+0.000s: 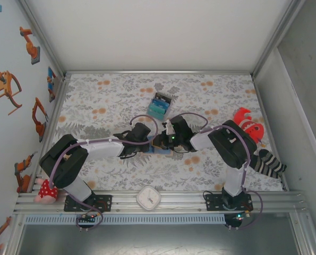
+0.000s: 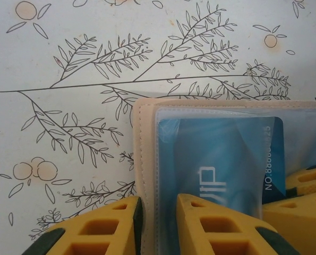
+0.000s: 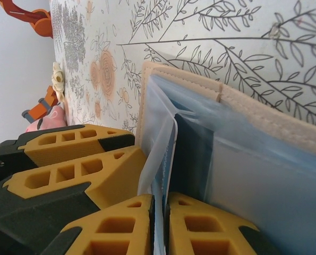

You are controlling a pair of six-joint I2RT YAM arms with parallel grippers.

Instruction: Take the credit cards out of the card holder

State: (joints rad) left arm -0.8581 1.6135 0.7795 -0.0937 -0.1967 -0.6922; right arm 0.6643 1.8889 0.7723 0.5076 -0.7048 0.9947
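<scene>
Tan stitched edging frames the holder (image 2: 144,159), which lies open on the floral surface (image 2: 67,64) at mid-surface, where the two arms meet. In the left wrist view a clear sleeve (image 2: 165,138) covers its inner face. A blue card (image 2: 221,159) sits inside the sleeve, printed with pale letters and a number along its right end.

The left tool (image 2: 158,206) stands astride the holder's tan side edge with only a narrow gap between its yellow fingers (image 2: 102,228). One finger is on the surface just beside the holder and the other is over the sleeve and card. Whether they clamp the edge or merely press down on it I cannot tell from this angle.

In the right wrist view the right tool (image 3: 160,204) has its fingers (image 3: 211,228) pressed together on a thin pale leaf of the sleeve. The leaf rises between them and curls a little at its upper end. A darker blue card face shows just behind that leaf, with the tan cover beyond it. The left tool's fingers touch the holder's near corner at the left of this view.

From above, a teal-and-black block (image 1: 159,106) stands on the surface beyond the tools, apart from them. A white round clock (image 1: 148,197) rests on the rail between the arm bases.
</scene>
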